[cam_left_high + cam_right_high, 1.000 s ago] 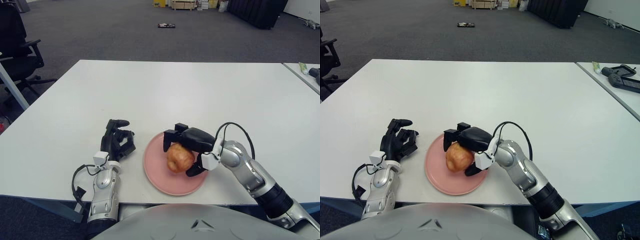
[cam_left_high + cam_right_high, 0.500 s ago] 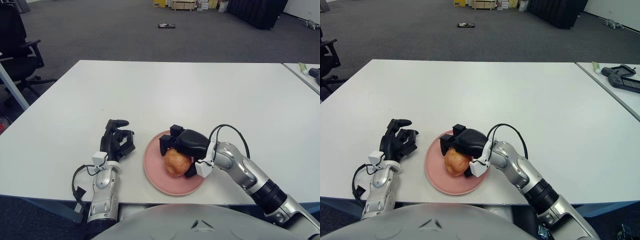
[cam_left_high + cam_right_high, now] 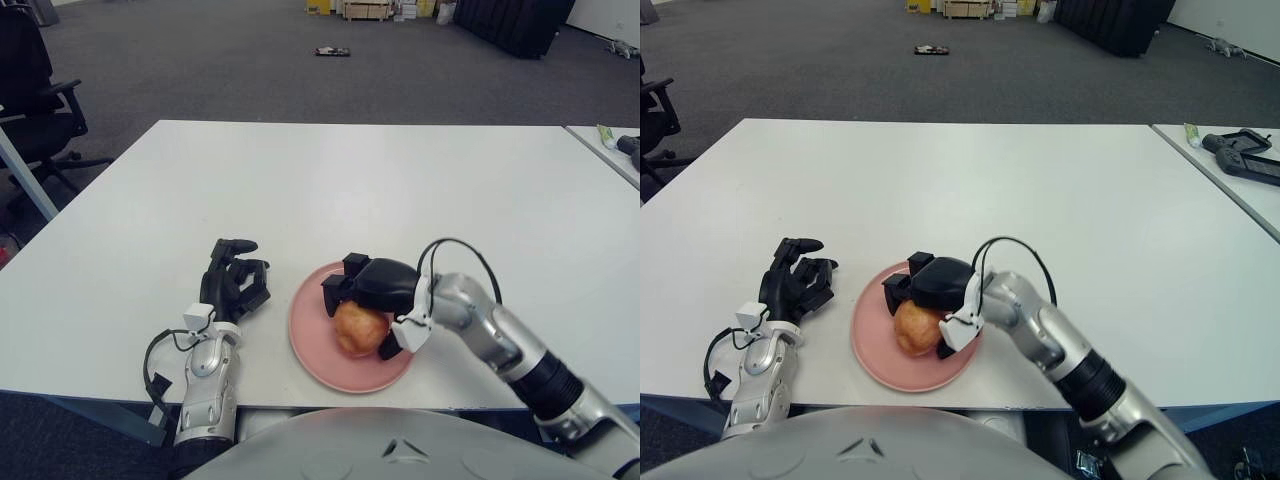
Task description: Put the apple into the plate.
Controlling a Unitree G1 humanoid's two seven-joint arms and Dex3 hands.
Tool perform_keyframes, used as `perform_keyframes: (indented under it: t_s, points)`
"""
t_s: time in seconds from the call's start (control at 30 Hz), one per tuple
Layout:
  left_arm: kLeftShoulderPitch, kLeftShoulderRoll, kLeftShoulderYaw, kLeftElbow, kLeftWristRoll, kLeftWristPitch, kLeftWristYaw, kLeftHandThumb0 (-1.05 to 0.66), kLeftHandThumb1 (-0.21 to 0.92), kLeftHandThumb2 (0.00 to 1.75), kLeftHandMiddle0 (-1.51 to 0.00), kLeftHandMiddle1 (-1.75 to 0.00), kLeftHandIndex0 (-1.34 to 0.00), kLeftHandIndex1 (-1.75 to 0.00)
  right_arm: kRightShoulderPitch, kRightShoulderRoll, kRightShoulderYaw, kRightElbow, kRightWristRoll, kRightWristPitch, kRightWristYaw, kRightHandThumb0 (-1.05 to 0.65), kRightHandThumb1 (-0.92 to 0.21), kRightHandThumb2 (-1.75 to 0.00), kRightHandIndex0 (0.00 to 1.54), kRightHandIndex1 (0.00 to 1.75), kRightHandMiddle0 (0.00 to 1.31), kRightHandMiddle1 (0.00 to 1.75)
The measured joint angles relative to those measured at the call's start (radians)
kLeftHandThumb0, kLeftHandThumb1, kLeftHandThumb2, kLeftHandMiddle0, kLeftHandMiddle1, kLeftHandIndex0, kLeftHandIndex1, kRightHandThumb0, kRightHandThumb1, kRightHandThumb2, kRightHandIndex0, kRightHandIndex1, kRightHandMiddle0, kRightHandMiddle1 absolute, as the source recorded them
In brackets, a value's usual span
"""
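Pink plate sits near the white bench's near edge, the apple on it. Right hand covers the apple, fingers curled around it. Left hand shows left of the plate, fingers loosely spread, holding nothing.

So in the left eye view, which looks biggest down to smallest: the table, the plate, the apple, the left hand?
1. Table
2. Plate
3. Left hand, beside the plate
4. Apple, in the right hand

The apple is partly covered, so its last place is a bit unsure.
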Motion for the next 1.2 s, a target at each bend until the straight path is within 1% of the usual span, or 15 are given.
perform_keyframes:
  t_s: [0.03,0.1,0.2,0.37,0.47,0.6,0.77,0.87,1.0,1.1,1.2]
  points:
    - [0.0,0.0,0.0,0.0,0.0,0.0,0.0,0.0,0.54,1.0,-0.48,-1.57,-0.32,-1.75,0.0,-0.006,-0.002,-0.002,0.006,-0.003,0.006,-0.86,-0.54,-0.71,0.01,0.09,0.0,0.18]
    - [0.0,0.0,-0.001,0.0,0.0,-0.001,0.0,0.0,0.54,1.01,-0.48,-1.58,-0.31,-1.75,0.002,-0.017,-0.005,-0.004,0.029,-0.014,0.016,-0.9,-0.56,-0.65,0.0,0.04,0.0,0.09]
    - [0.0,0.001,0.0,0.0,0.0,-0.001,0.0,0.0,0.54,1.01,-0.48,-1.59,-0.31,-1.75,0.005,-0.028,-0.008,-0.009,0.058,-0.025,0.03,-0.94,-0.58,-0.58,0.0,0.01,0.0,0.03]
    - [0.0,0.004,-0.001,0.0,0.003,0.003,0.0,0.0,0.54,1.02,-0.48,-1.59,-0.3,-1.75,0.004,-0.046,-0.029,-0.031,0.131,-0.027,0.074,-1.01,-0.64,-0.45,0.0,0.0,0.0,0.0]
    - [0.0,0.005,-0.001,0.0,0.003,0.003,0.0,0.0,0.54,1.01,-0.49,-1.58,-0.3,-1.75,-0.011,-0.06,-0.05,-0.038,0.19,-0.026,0.109,-1.03,-0.67,-0.41,0.0,0.0,0.0,0.0]
    - [0.0,0.005,-0.001,0.0,0.003,0.003,0.0,0.0,0.54,1.01,-0.49,-1.59,-0.3,-1.75,-0.035,-0.07,-0.075,-0.044,0.235,-0.025,0.13,-1.04,-0.68,-0.38,0.0,0.0,0.0,0.0]
    - [0.0,0.005,-0.001,0.0,0.005,0.001,0.0,0.0,0.54,1.01,-0.49,-1.58,-0.29,-1.75,-0.033,-0.071,-0.101,-0.054,0.294,-0.024,0.135,-1.02,-0.69,-0.37,0.0,0.0,0.0,0.0]
    - [0.0,0.006,-0.001,0.0,0.006,0.0,0.0,0.0,0.54,1.01,-0.51,-1.57,-0.29,-1.75,-0.021,-0.072,-0.139,-0.066,0.352,-0.022,0.134,-1.01,-0.69,-0.36,0.0,0.0,0.0,0.0]
    - [0.001,0.005,0.0,0.0,0.006,0.0,0.0,0.0,0.54,1.02,-0.5,-1.6,-0.28,-1.75,-0.004,-0.088,-0.217,-0.087,0.456,-0.001,0.134,-0.99,-0.68,-0.35,0.0,0.0,0.0,0.0]
    - [0.002,0.005,-0.001,-0.002,0.006,0.0,0.0,-0.01,0.53,1.05,-0.46,-1.67,-0.27,-1.75,0.018,-0.105,-0.31,-0.109,0.562,0.046,0.129,-0.99,-0.68,-0.35,0.0,0.0,0.0,0.0]
    - [0.004,0.005,-0.002,-0.003,0.006,0.0,0.0,-0.01,0.53,1.07,-0.44,-1.71,-0.28,-1.75,0.047,-0.104,-0.386,-0.132,0.638,0.099,0.097,-0.99,-0.68,-0.36,0.0,0.0,0.0,0.0]
